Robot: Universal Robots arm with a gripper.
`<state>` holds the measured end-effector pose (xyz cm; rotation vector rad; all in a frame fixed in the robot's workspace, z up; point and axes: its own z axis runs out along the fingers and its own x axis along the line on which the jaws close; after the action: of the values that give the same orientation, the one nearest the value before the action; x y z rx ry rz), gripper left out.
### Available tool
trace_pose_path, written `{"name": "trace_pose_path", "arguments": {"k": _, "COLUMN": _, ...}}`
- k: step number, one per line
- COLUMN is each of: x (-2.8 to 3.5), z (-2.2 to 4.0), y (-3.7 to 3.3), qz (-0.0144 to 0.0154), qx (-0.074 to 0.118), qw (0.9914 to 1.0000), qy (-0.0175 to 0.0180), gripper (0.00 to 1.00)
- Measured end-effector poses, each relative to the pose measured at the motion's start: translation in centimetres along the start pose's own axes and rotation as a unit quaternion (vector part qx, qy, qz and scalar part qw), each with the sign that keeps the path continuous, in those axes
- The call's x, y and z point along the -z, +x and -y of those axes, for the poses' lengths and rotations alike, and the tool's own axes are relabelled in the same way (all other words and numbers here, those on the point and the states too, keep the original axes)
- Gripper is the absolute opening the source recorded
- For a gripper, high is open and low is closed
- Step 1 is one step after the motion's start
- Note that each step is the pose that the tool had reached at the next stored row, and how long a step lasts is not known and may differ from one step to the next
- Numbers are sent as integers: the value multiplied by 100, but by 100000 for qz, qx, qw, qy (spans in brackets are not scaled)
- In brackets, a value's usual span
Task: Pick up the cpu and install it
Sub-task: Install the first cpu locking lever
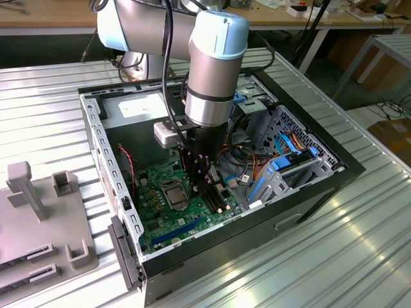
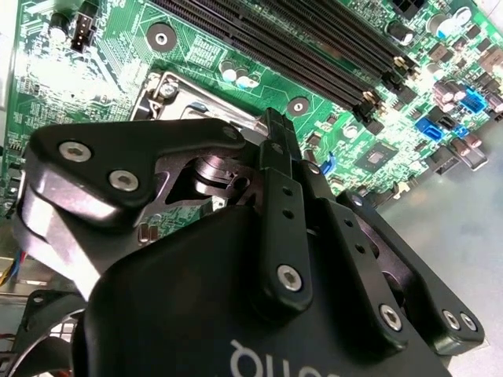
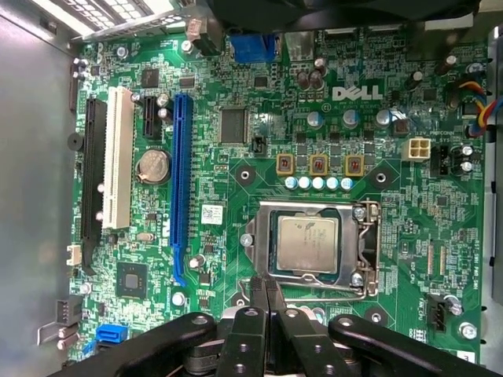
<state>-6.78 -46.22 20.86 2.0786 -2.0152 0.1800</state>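
An open computer case [image 1: 321,186] lies on a slatted table [image 1: 359,250], with the motherboard [image 1: 160,218] flat on its floor. The cpu [image 3: 308,243] sits inside the socket frame [image 3: 363,251] on the motherboard, the gripper [image 3: 266,294] just beside the frame's edge. A fixture [image 1: 38,224] stands on the table at the exterior view's left, apart from the case.

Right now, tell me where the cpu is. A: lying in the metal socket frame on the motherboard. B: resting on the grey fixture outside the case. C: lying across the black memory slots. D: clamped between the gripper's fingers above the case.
A: in the first wrist view the cpu lies flat inside the socket frame on the motherboard, with the gripper, fingers together, just beside the frame.
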Motion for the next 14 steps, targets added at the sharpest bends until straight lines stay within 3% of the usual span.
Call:
{"name": "trace_pose_path", "arguments": {"k": 5, "x": -2, "z": 6, "y": 0, "qz": -20, "qx": 132, "qw": 100000, "qy": 131, "gripper": 13}}
{"name": "trace_pose_path", "arguments": {"k": 14, "x": -37, "z": 9, "y": -8, "qz": -73, "qx": 407, "qw": 99995, "qy": 876, "gripper": 13}}
